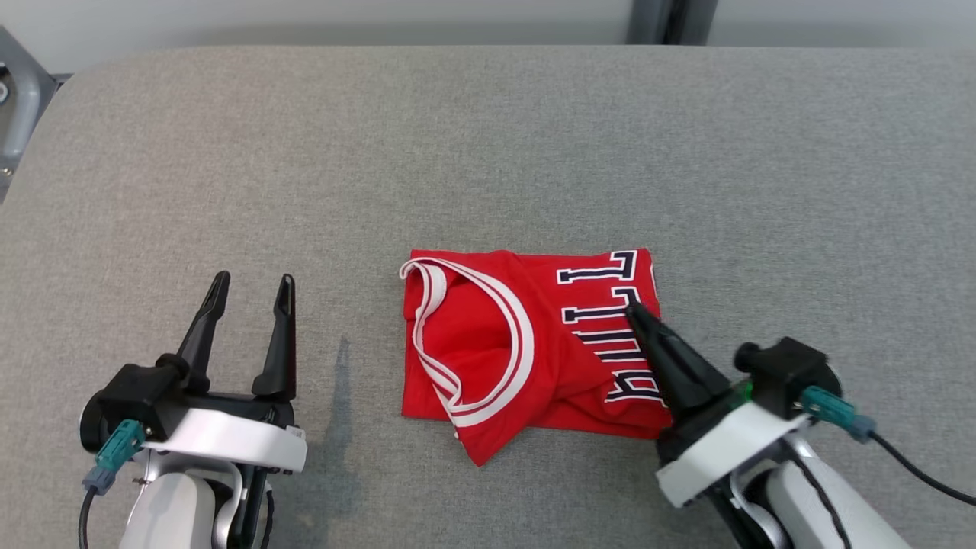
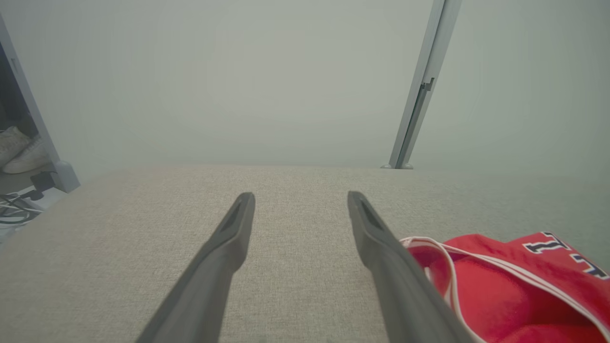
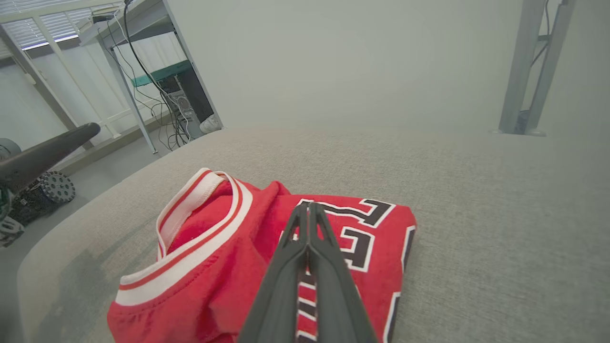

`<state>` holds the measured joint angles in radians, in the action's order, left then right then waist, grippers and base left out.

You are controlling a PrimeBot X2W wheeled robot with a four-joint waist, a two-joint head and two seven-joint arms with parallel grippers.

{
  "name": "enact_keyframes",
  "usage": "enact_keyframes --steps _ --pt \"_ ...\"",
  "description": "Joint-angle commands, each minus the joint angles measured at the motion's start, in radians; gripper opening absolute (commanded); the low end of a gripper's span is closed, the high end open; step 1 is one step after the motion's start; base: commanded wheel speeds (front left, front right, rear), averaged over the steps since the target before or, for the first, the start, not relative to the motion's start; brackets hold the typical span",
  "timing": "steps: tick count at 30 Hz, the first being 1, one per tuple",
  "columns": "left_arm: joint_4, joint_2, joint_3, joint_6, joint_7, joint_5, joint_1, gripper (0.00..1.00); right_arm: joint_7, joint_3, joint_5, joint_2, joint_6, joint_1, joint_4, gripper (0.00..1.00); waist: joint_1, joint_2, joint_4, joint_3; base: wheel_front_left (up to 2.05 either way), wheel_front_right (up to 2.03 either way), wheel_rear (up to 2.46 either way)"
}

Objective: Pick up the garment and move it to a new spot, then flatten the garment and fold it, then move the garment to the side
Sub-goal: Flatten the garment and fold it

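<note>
The garment (image 1: 518, 343) is a red jersey with white-trimmed openings and dark lettering, folded into a rough rectangle on the grey cloth table (image 1: 488, 152), right of centre near the front. My right gripper (image 1: 631, 309) is shut, its tips lying over the lettering at the garment's right side; no fabric shows between them. The right wrist view has the same shut fingers (image 3: 309, 207) over the garment (image 3: 228, 257). My left gripper (image 1: 252, 286) is open above bare table to the garment's left, holding nothing. In the left wrist view, the open left gripper (image 2: 300, 200) is beside the garment (image 2: 500, 290).
A grey metal post (image 2: 419, 95) rises beyond the table's far edge, also visible as a post (image 3: 524, 71) at the right. A desk with hanging cables (image 3: 157, 71) stands off the left side. Pale shoes (image 2: 19, 147) lie on the floor there.
</note>
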<state>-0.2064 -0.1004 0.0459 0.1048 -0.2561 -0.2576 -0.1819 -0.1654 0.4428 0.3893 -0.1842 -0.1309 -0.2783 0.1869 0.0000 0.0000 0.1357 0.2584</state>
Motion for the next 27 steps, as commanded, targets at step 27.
enact_keyframes --steps 27 --pt "-0.014 0.028 0.02 0.012 -0.007 -0.013 -0.053 1.0 -0.073 0.358 0.159 0.106 0.0 -0.223 0.391 0.0 0.0 0.0 0.049 0.059 0.0 0.0 0.0"
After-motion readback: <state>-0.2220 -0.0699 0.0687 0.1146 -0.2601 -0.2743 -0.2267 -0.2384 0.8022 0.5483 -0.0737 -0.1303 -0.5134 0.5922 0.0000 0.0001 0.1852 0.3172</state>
